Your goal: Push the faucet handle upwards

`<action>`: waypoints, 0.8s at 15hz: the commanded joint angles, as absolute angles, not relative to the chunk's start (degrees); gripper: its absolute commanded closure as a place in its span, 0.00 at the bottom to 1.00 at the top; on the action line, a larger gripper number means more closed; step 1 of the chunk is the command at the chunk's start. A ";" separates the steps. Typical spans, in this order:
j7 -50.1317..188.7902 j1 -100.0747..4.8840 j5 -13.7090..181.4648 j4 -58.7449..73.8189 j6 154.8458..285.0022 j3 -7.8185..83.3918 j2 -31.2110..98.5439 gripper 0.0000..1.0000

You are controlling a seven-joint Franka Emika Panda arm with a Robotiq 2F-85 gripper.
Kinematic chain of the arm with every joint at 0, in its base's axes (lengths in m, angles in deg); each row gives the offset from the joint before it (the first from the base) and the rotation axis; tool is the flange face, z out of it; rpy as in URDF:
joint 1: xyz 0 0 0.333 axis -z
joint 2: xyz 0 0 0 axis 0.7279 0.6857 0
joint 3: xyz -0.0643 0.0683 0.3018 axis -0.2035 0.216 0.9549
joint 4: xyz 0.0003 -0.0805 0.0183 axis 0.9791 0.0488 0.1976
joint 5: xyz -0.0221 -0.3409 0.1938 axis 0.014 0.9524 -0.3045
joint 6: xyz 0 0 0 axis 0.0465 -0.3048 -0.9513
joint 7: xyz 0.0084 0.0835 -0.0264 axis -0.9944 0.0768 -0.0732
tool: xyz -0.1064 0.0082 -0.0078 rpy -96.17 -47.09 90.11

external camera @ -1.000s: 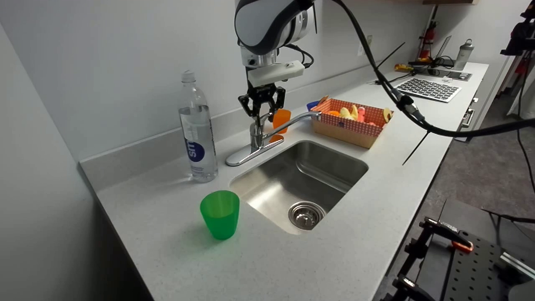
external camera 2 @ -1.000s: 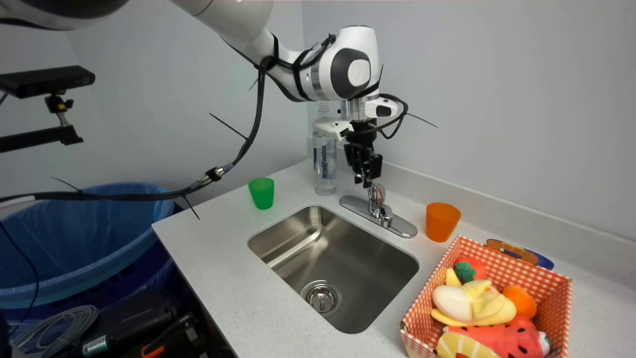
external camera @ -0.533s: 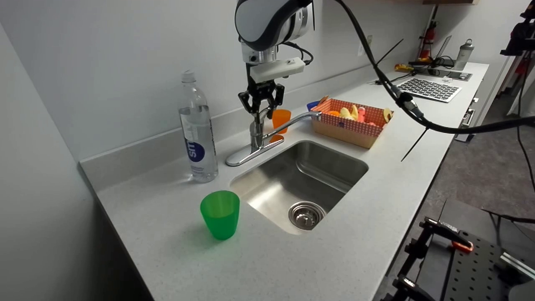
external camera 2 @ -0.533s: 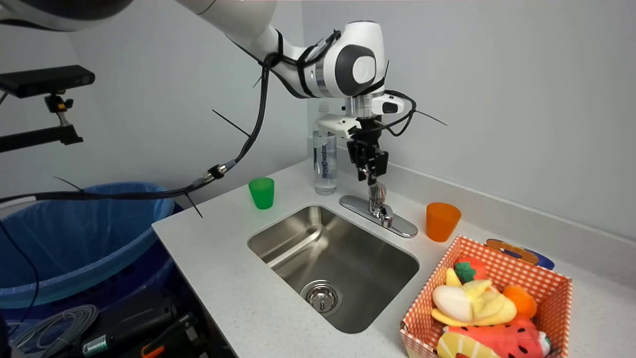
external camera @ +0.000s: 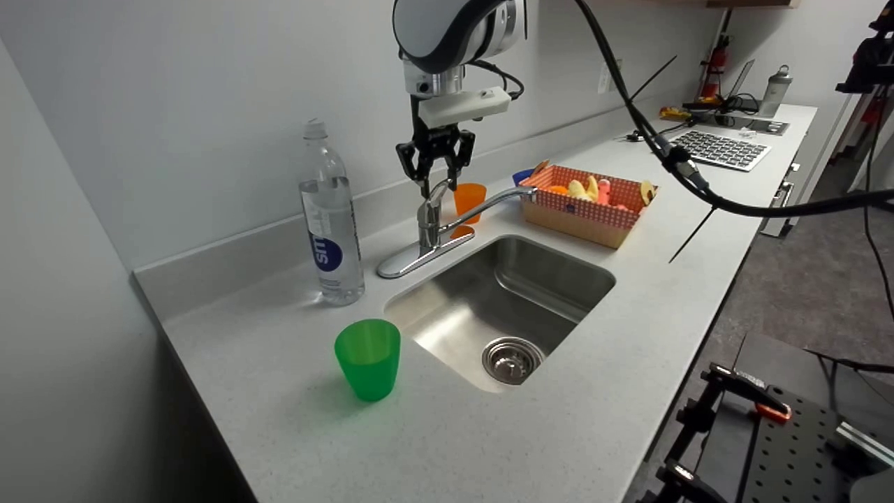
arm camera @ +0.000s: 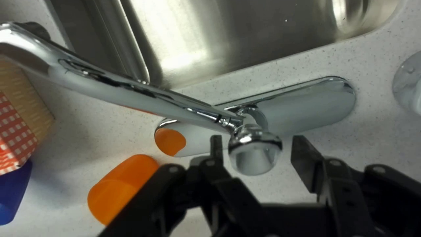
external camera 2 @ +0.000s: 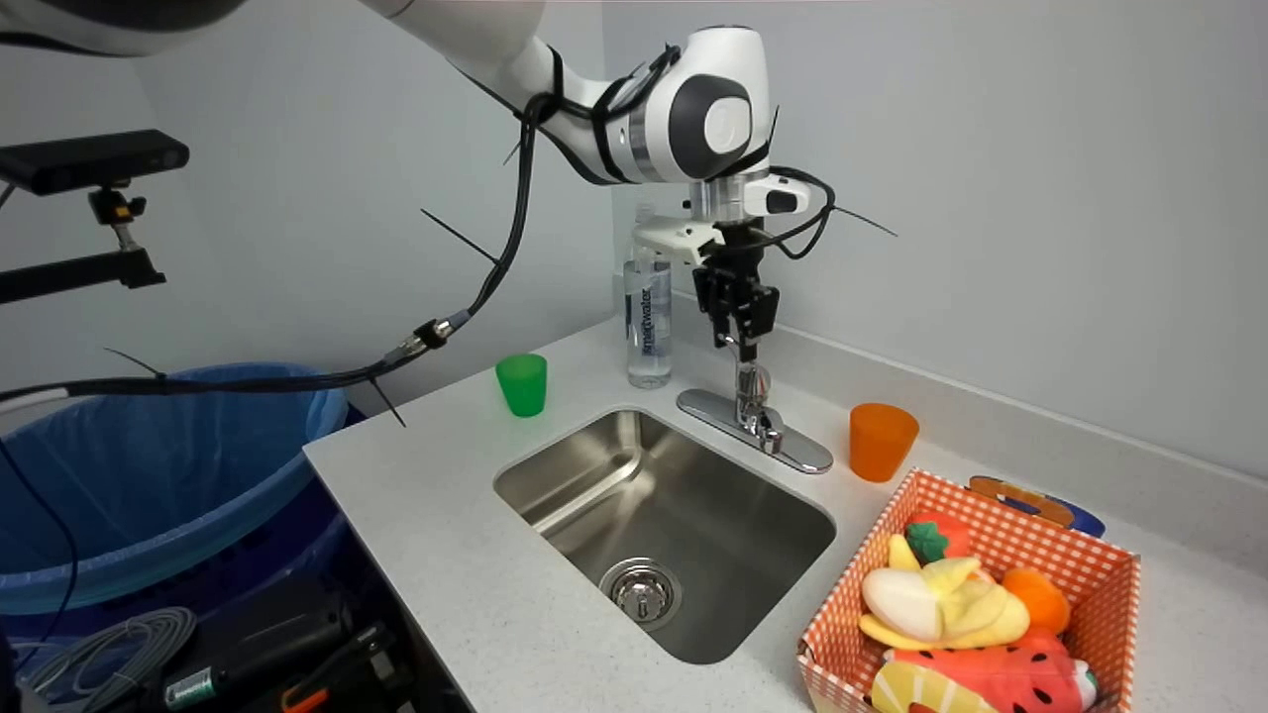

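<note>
Jaws are spread and directed downward, 1 jaw on each side of the faucet handle (arm camera: 255, 156). In the wrist view, a narrow gap shows between each jaw and the rounded end of the handle; whether contact exists farther along the jaws cannot be determined. In an exterior view, the handle slants upward from the top of the faucet body (external camera: 428, 227), with its tip between the lower ends of the jaws.

The faucet body stands on an oblong chrome base plate (arm camera: 312, 102) on the tabletop (external camera: 447, 447), alongside the sink (external camera 2: 733, 555). The long spout (arm camera: 108, 87) extends toward the basket (external camera: 576, 222).

Items visible in both exterior views: 1 clear plastic bottle (external camera: 330, 230), upright, near 1 end of the base plate; 1 green cup (external camera: 368, 363), upright, near the sink; 1 orange cup (external camera 2: 883, 442), upright, between the base plate and the basket. The basket has a red-and-white checked interior and contains toy food (external camera 2: 1035, 599), including 1 banana (external camera 2: 941, 599). A round drain (external camera 2: 642, 592) is set in the sink floor.
</note>
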State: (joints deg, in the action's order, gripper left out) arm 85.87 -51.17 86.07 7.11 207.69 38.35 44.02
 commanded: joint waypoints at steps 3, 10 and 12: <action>84.77 -50.77 85.32 5.39 204.44 38.65 40.02 0.01; 85.86 -51.03 86.12 5.90 205.64 38.51 39.26 0.00; 85.86 -51.02 86.13 5.88 205.31 38.52 39.13 0.00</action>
State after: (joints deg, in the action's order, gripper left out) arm 85.85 -51.17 86.07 6.04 205.51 38.34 39.11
